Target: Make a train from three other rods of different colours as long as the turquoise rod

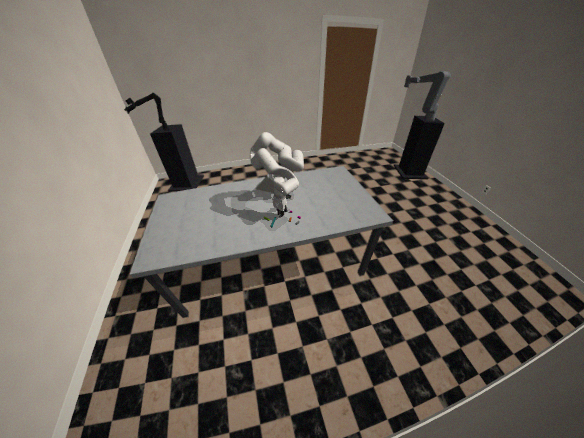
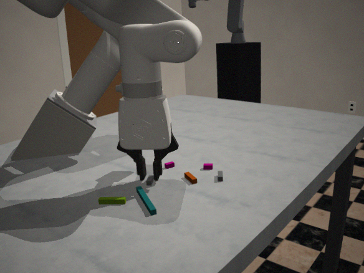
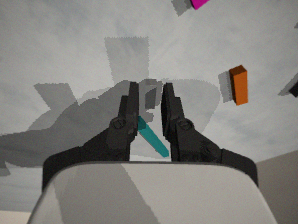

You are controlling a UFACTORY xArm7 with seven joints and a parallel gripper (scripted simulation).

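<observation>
My gripper (image 1: 282,214) (image 2: 149,177) (image 3: 150,94) is partly open above the table. A grey rod (image 2: 150,181) (image 3: 150,98) lies in shadow below and between the fingertips, not clasped. The turquoise rod (image 1: 273,222) (image 2: 146,201) (image 3: 152,136) lies slanted just in front of it. A lime rod (image 1: 267,218) (image 2: 112,201) lies to the left. An orange rod (image 1: 290,219) (image 2: 190,177) (image 3: 240,86) lies to the right. One magenta rod (image 2: 169,165) (image 3: 200,3) lies behind the gripper; another magenta rod (image 1: 299,217) (image 2: 208,166) and a second grey rod (image 1: 297,223) (image 2: 220,176) lie farther right.
The grey table (image 1: 185,235) (image 2: 280,149) carries the arm's base (image 2: 53,131) behind and left of the rods. The arm's shadow covers the area around the lime and turquoise rods. Two other arms stand on dark pedestals (image 1: 175,155) (image 1: 421,145) away from the table.
</observation>
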